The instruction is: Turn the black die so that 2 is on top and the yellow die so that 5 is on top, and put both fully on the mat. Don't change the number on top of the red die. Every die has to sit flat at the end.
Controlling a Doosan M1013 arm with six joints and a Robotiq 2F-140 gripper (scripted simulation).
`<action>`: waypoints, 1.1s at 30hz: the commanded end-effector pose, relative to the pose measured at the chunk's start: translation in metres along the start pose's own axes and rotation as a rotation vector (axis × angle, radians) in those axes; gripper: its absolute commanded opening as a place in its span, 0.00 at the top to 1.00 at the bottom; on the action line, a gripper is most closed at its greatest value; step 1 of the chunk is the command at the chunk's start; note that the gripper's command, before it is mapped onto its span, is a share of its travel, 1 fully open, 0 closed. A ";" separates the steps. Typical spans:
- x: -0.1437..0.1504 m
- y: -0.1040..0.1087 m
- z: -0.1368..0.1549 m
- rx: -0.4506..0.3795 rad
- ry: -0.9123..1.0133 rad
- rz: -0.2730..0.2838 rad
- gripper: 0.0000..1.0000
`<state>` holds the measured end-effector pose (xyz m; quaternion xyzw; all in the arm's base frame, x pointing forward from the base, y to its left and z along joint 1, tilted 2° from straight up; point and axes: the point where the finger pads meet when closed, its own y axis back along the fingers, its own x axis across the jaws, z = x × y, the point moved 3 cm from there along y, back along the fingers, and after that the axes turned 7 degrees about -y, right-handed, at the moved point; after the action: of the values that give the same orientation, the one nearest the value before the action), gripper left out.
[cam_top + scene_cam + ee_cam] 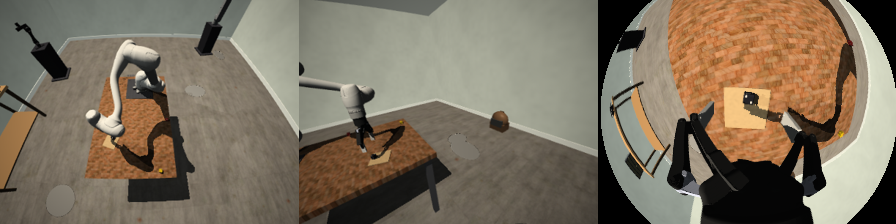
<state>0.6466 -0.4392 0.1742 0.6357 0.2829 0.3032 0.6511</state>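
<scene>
The gripper [746, 123] was spread wide with nothing held, above the black die [751, 99], which was seen lying on the tan mat [734, 115]. The yellow die [160, 170] was left far off near the table [146, 121] corner, the red die [347, 134] near another edge. No writing could be read, but white dots could be seen on the black die.

even, moderately bright light, no glare. hard dark shadow of the arm [119, 91] snakes across the surface [110, 165]; a square shadow falls on the floor [227, 146] beyond its edge. all views soft, low in detail. wrist view is a fisheye circle, edges strongly bent, black corners; the claw [746, 119] looms dark at the bottom.
</scene>
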 end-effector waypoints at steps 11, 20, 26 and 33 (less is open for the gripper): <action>0.062 0.004 0.034 0.001 -0.148 0.000 0.00; 0.188 0.008 0.078 0.001 -0.419 0.000 0.00; 0.254 0.008 0.089 0.002 -0.552 0.000 0.00; 0.324 0.007 0.094 0.002 -0.689 -0.001 0.00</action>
<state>0.8961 -0.2857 0.1893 0.6978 0.0750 0.1085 0.7040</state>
